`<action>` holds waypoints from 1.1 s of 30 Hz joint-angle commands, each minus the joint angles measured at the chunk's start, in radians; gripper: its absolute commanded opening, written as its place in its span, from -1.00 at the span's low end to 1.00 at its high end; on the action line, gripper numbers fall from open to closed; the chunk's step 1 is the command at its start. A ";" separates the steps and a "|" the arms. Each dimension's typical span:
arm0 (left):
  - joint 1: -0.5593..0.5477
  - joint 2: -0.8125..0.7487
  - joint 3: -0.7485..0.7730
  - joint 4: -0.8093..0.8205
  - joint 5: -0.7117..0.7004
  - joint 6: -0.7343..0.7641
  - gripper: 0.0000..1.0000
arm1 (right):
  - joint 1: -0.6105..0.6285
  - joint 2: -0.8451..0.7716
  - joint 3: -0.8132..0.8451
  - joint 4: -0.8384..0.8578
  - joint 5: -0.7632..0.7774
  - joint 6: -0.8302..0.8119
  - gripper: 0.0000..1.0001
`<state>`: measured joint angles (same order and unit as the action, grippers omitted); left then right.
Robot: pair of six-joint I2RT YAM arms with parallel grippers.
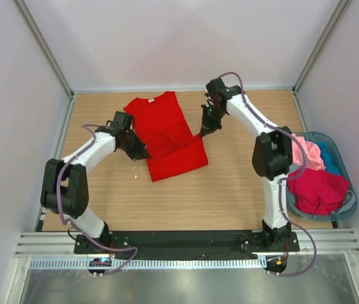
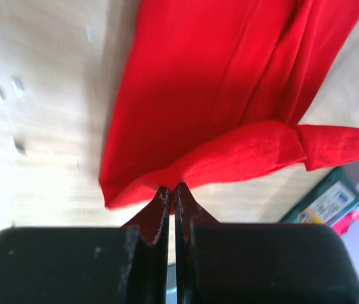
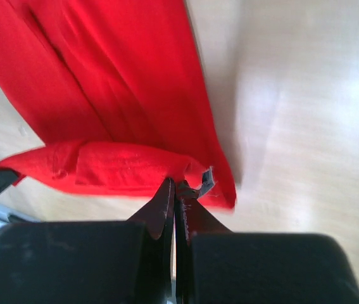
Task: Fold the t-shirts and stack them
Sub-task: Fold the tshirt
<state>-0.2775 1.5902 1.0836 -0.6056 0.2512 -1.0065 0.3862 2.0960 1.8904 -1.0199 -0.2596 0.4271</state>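
**Red tee (image 1: 165, 130) pinched from both sides**

The red tee lies on the surface (image 1: 230, 190) between the two arms. Its neck end points toward the far wall and its near end spreads wider. The left tool (image 1: 138, 152) sits at the tee's left edge. The left wrist view shows its fingers pressed together on a raised fold of red cloth. The right tool (image 1: 202, 131) sits at the right edge, likewise clamped on a lifted red fold. A small grey tag (image 3: 207, 180) pokes out beside its fingertips. At the right side a basket (image 1: 351, 201) holds a pink tee (image 1: 306, 152), a teal tee (image 1: 332, 161) and a crimson tee (image 1: 318, 190), heaped together.
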 commanded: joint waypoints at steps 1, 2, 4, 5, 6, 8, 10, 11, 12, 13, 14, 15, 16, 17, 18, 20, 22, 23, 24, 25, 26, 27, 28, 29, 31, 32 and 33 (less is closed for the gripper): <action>0.076 0.091 0.108 -0.025 -0.001 0.071 -0.99 | 0.005 0.128 0.278 -0.083 0.022 -0.042 -0.98; 0.087 0.109 0.155 -0.026 -0.001 0.075 -0.99 | 0.006 0.166 0.327 -0.092 0.013 -0.047 -0.98; 0.115 0.164 0.202 -0.025 -0.004 0.080 -0.99 | 0.005 0.249 0.450 -0.106 0.010 -0.045 -0.98; 0.123 0.186 0.244 -0.020 -0.009 0.086 -0.99 | 0.003 0.269 0.478 -0.102 0.011 -0.044 -0.98; 0.132 0.204 0.262 -0.020 -0.009 0.089 -0.99 | 0.003 0.283 0.498 -0.077 0.011 -0.039 -0.98; 0.159 0.258 0.291 -0.017 -0.009 0.088 -0.99 | 0.000 0.306 0.506 -0.028 0.008 -0.036 -0.98; 0.178 0.289 0.317 0.004 0.002 0.075 -0.99 | -0.004 0.303 0.471 0.075 -0.010 -0.011 -0.98; 0.188 0.310 0.325 0.032 0.017 0.072 -0.99 | -0.004 0.300 0.455 0.114 -0.016 -0.001 -0.98; 0.193 0.327 0.337 0.036 0.023 0.074 -0.99 | -0.004 0.299 0.438 0.197 -0.021 0.007 -0.98; 0.198 0.341 0.375 0.040 0.023 0.078 -0.99 | -0.004 0.295 0.411 0.237 -0.027 0.028 -0.98; 0.199 0.375 0.393 0.032 0.028 0.085 -0.99 | -0.004 0.300 0.406 0.269 -0.029 0.038 -0.98; 0.204 0.390 0.418 0.018 0.030 0.088 -0.99 | -0.004 0.305 0.404 0.320 -0.027 0.048 -0.98; 0.205 0.404 0.455 0.009 0.037 0.095 -0.99 | -0.004 0.311 0.409 0.342 -0.026 0.073 -0.98; 0.208 0.419 0.472 0.006 0.046 0.098 -0.99 | -0.004 0.329 0.415 0.356 -0.026 0.081 -0.98; 0.212 0.438 0.486 0.006 0.054 0.101 -0.99 | -0.006 0.341 0.424 0.374 -0.032 0.090 -0.98; 0.216 0.453 0.524 0.010 0.045 0.120 -0.99 | -0.004 0.375 0.447 0.398 -0.043 0.108 -0.98; 0.227 0.481 0.550 -0.005 0.039 0.128 -0.99 | -0.004 0.384 0.446 0.420 -0.044 0.116 -0.98; 0.231 0.490 0.571 -0.013 0.039 0.128 -0.99 | -0.006 0.392 0.446 0.428 -0.040 0.122 -0.98; 0.236 0.514 0.585 -0.025 0.037 0.128 -0.99 | -0.006 0.404 0.447 0.440 -0.038 0.124 -0.98; 0.241 0.525 0.599 -0.052 0.036 0.128 -0.95 | -0.007 0.413 0.453 0.446 -0.038 0.127 -0.98; 0.244 0.536 0.622 -0.065 0.030 0.129 -0.84 | -0.007 0.420 0.457 0.451 -0.038 0.137 -0.95; 0.245 0.544 0.628 -0.075 0.022 0.129 -0.80 | -0.009 0.435 0.460 0.452 -0.038 0.145 -0.91; 0.247 0.551 0.633 -0.086 0.014 0.131 -0.75 | -0.010 0.440 0.469 0.451 -0.041 0.150 -0.85; 0.247 0.553 0.645 -0.094 0.005 0.132 -0.64 | -0.012 0.443 0.475 0.448 -0.044 0.157 -0.75; 0.247 0.542 0.654 -0.126 -0.042 0.137 -0.62 | -0.017 0.440 0.490 0.439 -0.037 0.159 -0.59; 0.247 0.534 0.656 -0.129 -0.056 0.140 -0.57 | -0.017 0.434 0.493 0.426 -0.035 0.160 -0.43; 0.247 0.522 0.647 -0.134 -0.073 0.146 -0.53 | -0.020 0.427 0.496 0.419 -0.035 0.160 -0.37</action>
<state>-0.0357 2.1422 1.6958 -0.6853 0.2359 -0.8837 0.3744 2.5595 2.3150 -0.6239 -0.2905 0.5674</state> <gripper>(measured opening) 0.218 0.289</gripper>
